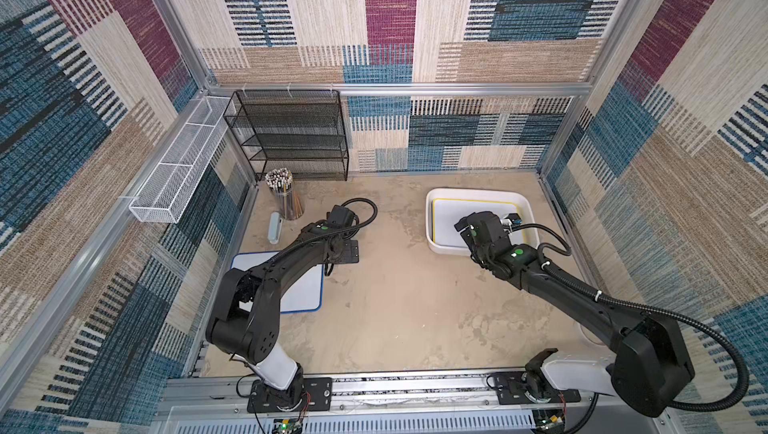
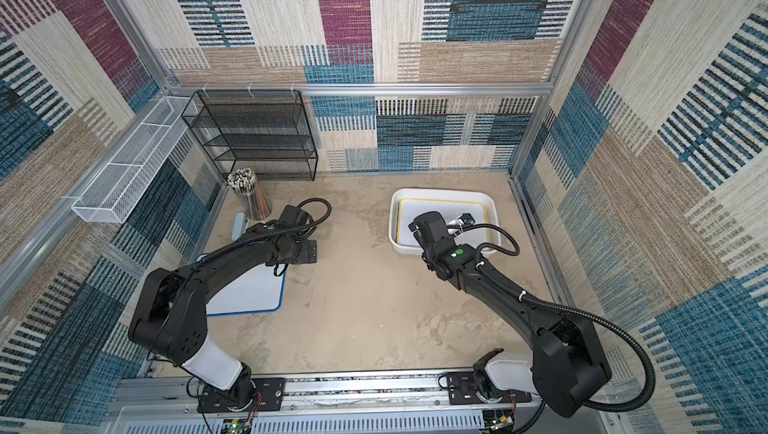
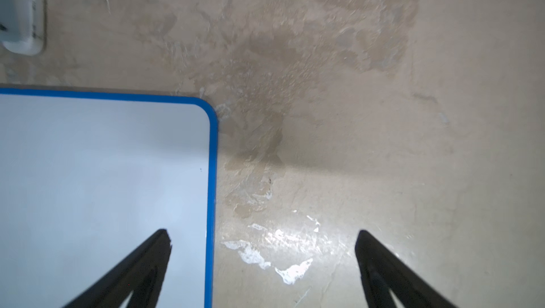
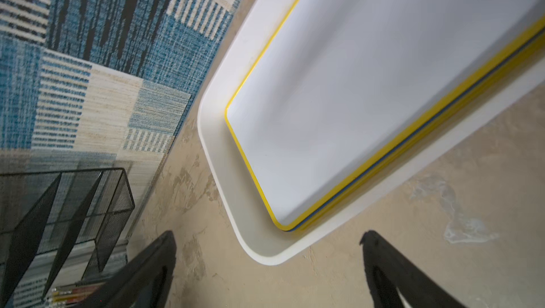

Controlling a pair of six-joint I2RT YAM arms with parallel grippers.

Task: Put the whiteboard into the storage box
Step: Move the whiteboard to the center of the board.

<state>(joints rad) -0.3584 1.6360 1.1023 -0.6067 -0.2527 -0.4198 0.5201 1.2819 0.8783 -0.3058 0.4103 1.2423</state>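
While left hand [image 3: 263,232], right hand [image 4: 267,234] gape empty | whiteboard [image 3: 103,173]: white, blue-rimmed, round-cornered, flat on table [image 3: 354,114]

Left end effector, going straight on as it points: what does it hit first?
Probably the blue-edged whiteboard: the open left end effector points down astride its edge, one finger over the board, one over bare table. Depth unclear.

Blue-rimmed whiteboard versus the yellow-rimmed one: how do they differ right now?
The blue-rimmed whiteboard has a blue edge, the yellow-rimmed whiteboard a yellow one. The blue-rimmed one lies out on the table; the yellow-rimmed one lies inside the storage box. The yellow-rimmed one rests on other boards, the blue-rimmed one straight on the tabletop. Both lie flat, white face up.
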